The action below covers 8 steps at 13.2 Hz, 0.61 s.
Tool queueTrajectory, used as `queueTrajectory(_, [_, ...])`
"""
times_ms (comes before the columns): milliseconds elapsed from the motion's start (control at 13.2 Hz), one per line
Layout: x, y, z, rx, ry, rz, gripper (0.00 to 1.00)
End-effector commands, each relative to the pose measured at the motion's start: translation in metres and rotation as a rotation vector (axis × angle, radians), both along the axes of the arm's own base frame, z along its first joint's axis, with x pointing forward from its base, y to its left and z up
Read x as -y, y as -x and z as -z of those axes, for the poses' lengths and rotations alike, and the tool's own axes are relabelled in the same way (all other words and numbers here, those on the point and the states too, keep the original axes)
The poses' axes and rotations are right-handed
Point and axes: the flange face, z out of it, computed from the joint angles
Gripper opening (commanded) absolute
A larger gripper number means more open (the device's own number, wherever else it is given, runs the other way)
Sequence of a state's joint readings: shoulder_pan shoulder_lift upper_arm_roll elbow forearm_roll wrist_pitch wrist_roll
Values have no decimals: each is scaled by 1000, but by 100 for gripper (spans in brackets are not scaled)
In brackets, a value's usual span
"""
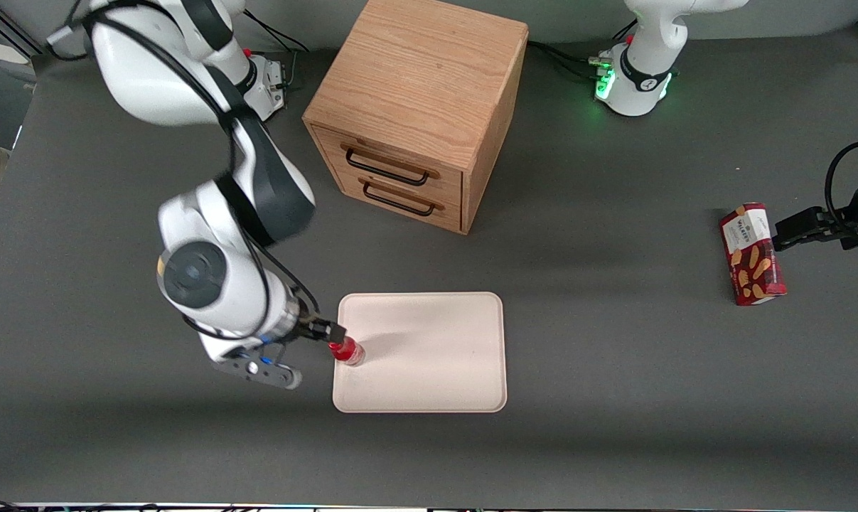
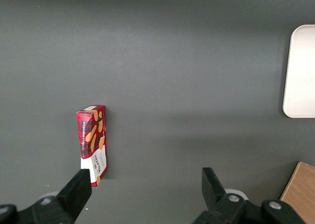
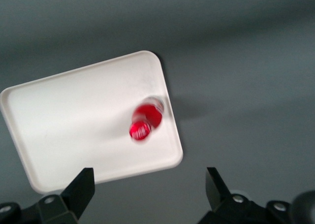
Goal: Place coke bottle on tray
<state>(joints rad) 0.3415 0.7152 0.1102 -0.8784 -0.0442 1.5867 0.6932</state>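
Now, stage: by your task line the placing looks done; what remains is, in my judgement, a clean retreat.
Table (image 1: 613, 427): dark grey surface, filling the front view from its lower edge upward.
Tray (image 1: 436, 355): pale cream-pink, rounded corners, low rim; lower middle of the front view, lying flat.
Coke bottle (image 1: 347, 351): on the tray, just inside the rim at the working arm's end, about halfway along that edge.
Bottle, looks: small, red body, ribbed red cap, clear silvery base; tiny against the tray. See it from overhead in the right wrist view (image 3: 145, 119).
Bottle, axis: upright, long axis vertical, cap toward the wrist camera.
Gripper (image 1: 327, 331): fingers spread wide, holding nothing; it sits just beside the tray's rim at the working arm's end.
Key relation: you have the bottle below the gripper (image 3: 149, 189) and a little toward the tray's (image 3: 74, 120) middle; neither of the fingers (image 3: 83, 185) touches it.
Next move, a judgement: lift straight away and you should clear the cap; a sideways sweep should pass over the bottle too.
Snack box (image 1: 752, 254): red, mid-height in the front view, toward the parked arm's end, well apart.
Drawer cabinet (image 1: 414, 107): wooden, two handles, upper middle of the front view, farthest from the camera.
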Motion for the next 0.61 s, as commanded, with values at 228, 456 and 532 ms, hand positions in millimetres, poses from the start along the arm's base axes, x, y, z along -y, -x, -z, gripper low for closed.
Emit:
queueTrajectory(228, [73, 79, -139, -11, 31, -28, 100])
queueTrajectory(456, [148, 96, -167, -19, 42, -140, 100])
queueTrajectory(532, [172, 102, -170, -29, 45, -170, 100])
